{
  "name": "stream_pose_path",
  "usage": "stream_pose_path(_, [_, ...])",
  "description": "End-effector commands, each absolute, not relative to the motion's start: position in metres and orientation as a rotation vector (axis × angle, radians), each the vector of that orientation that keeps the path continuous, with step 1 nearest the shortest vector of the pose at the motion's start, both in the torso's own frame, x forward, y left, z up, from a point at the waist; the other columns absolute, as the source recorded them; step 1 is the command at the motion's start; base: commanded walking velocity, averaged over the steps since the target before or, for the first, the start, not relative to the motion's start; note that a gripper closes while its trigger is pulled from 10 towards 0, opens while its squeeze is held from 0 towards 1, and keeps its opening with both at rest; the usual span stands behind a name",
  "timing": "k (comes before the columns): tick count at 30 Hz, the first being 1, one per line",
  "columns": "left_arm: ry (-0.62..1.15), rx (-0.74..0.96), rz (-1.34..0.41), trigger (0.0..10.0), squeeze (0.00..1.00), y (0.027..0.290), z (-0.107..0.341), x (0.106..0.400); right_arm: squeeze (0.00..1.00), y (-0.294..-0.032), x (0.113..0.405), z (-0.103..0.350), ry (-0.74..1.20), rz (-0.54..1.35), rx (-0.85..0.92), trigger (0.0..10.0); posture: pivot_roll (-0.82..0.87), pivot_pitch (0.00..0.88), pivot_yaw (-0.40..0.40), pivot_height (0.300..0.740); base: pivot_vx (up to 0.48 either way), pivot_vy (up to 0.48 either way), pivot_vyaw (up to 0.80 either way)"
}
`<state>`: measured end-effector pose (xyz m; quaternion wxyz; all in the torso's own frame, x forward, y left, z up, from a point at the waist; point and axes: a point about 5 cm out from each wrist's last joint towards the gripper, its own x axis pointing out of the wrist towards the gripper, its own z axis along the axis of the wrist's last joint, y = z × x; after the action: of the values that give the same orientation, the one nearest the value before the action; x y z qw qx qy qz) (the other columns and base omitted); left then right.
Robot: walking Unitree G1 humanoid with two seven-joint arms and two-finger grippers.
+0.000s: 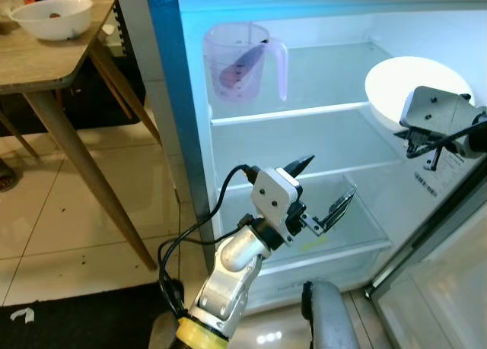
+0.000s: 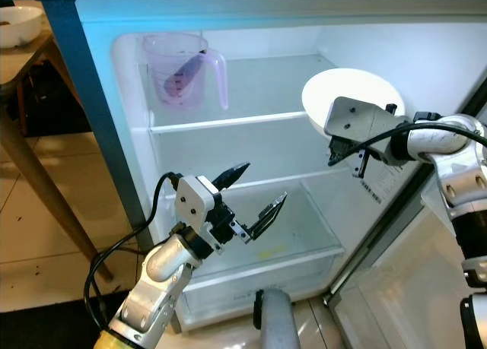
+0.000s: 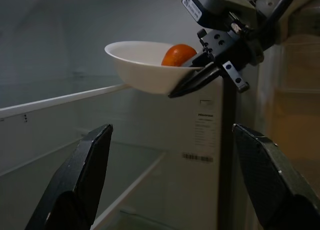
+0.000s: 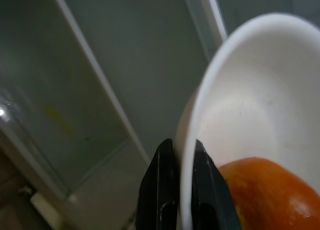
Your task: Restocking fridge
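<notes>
While my right tool (image 2: 346, 160) pinches the rim of the white bowl (image 2: 351, 98), one finger inside and one outside, I judge I am midway through carrying it into the open fridge (image 1: 319, 75). An orange fruit (image 3: 178, 55) sits in the bowl, which hangs in the air at the right side of the compartment, just above the level of the upper glass shelf (image 1: 289, 113) and not resting on anything yet. My left tool (image 1: 319, 193) hovers low and nearer, in front of the bottom drawer (image 1: 342, 235), its fingers spread wide with nothing between them. On the upper shelf, far left, stands a clear measuring jug (image 1: 245, 62) with something dark pink inside. Out to the left, a wooden surface (image 1: 46, 60) carries another white bowl (image 1: 53, 18). Next I would need to ease the held bowl farther in over a shelf, keep it level so the fruit stays put, lower it until it sits flat, and only then release the rim.
</notes>
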<state>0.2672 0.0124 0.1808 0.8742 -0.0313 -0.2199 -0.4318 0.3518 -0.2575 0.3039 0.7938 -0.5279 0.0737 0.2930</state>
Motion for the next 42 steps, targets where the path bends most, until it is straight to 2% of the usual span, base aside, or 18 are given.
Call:
stream_pose_path(1, [-0.440,-0.109,-0.910,10.0,0.00,0.006,0.178,0.261,0.00,-0.261,0.359,0.309,0.154,0.561,-1.161,10.0,-0.11,0.108,-0.034,0.463,0.000,0.000,0.00])
stream_pose_path(24, [-0.493,-0.131,-0.836,10.0,0.00,0.013,0.195,0.264,0.00,-0.244,0.377,0.329,0.055,0.590,-1.143,10.0,-0.11,0.122,-0.044,0.463,0.000,0.000,0.00])
stream_pose_path(42, [-0.551,-0.152,-0.772,10.0,0.00,0.017,0.216,0.268,0.00,-0.216,0.402,0.334,0.002,0.472,-1.146,10.0,-0.10,0.134,-0.059,0.463,0.000,0.000,0.00])
